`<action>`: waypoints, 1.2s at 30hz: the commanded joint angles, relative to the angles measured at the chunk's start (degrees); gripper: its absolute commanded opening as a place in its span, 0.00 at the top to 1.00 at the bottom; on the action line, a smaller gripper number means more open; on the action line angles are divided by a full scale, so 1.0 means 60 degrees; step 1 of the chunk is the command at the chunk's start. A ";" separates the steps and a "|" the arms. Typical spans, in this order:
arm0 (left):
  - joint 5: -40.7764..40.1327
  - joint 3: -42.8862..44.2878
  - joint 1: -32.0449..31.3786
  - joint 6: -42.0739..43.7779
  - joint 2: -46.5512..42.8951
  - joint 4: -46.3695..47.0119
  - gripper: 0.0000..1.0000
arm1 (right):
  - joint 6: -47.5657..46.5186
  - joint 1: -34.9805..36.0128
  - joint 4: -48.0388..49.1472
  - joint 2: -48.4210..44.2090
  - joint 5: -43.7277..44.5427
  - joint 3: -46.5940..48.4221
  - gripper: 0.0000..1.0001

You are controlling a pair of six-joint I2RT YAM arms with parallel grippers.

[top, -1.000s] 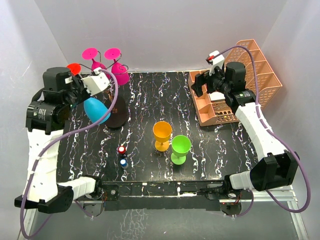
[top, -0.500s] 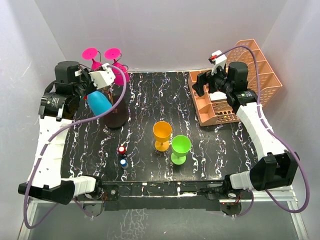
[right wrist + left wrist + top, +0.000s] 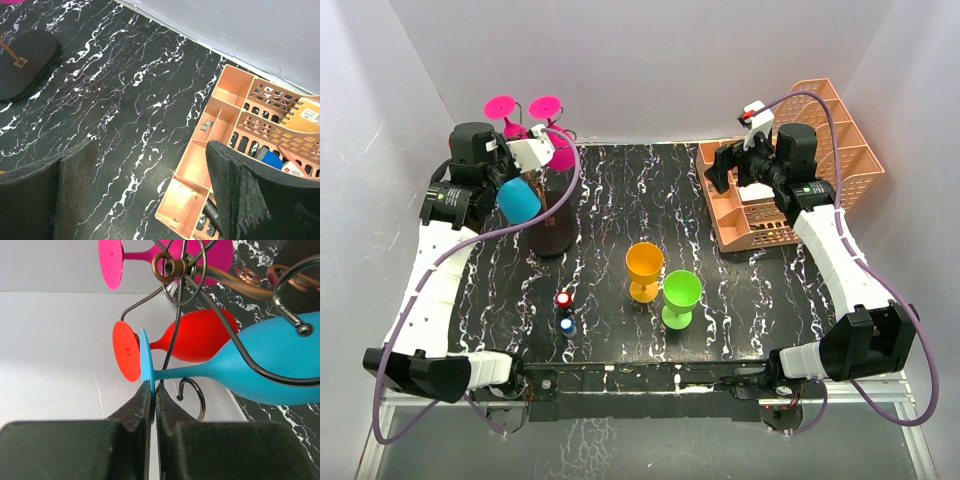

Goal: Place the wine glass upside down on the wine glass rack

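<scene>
- Top view: the wine glass rack (image 3: 553, 232) stands at 10 o'clock on the marbled table (image 3: 750, 290), with pink glasses (image 3: 559, 150) hanging on its far side. The left gripper (image 3: 525, 166) is over the rack and holds the blue wine glass (image 3: 518, 201), bowl lower than foot. An orange cup (image 3: 644, 264) and a green cup (image 3: 681, 293) stand upright near the centre. The right gripper (image 3: 724, 172) hovers by the peach basket (image 3: 820, 130) at 2 o'clock.
- Left wrist view: the fingers (image 3: 135, 410) pinch the rim of the blue wine glass's foot. Its stem lies among the rack's scroll wires, one wire crossing the bowl. A red glass (image 3: 200, 335) hangs just behind.
- Right wrist view: the fingers are spread wide above bare table. The rack's black base is at 10 o'clock, the basket at 3 o'clock.
</scene>
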 commanded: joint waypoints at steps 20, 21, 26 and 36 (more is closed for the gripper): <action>-0.1613 -0.0208 0.0047 -0.0109 -0.0258 0.0281 1.00 | -0.0098 -0.0064 0.0387 -0.0076 -0.0367 -0.0070 0.01; -0.1619 -0.0198 0.0047 -0.0119 -0.0278 0.0250 1.00 | -0.0105 -0.0069 0.0388 -0.0076 -0.0363 -0.0062 0.01; -0.1668 -0.0131 0.0052 -0.0227 -0.0349 0.0020 1.00 | -0.0092 -0.0062 0.0369 -0.0043 -0.0405 -0.0053 0.01; -0.1737 -0.0033 0.0033 -0.0407 -0.0502 -0.0442 1.00 | -0.0079 -0.0065 0.0349 -0.0046 -0.0437 -0.0027 0.01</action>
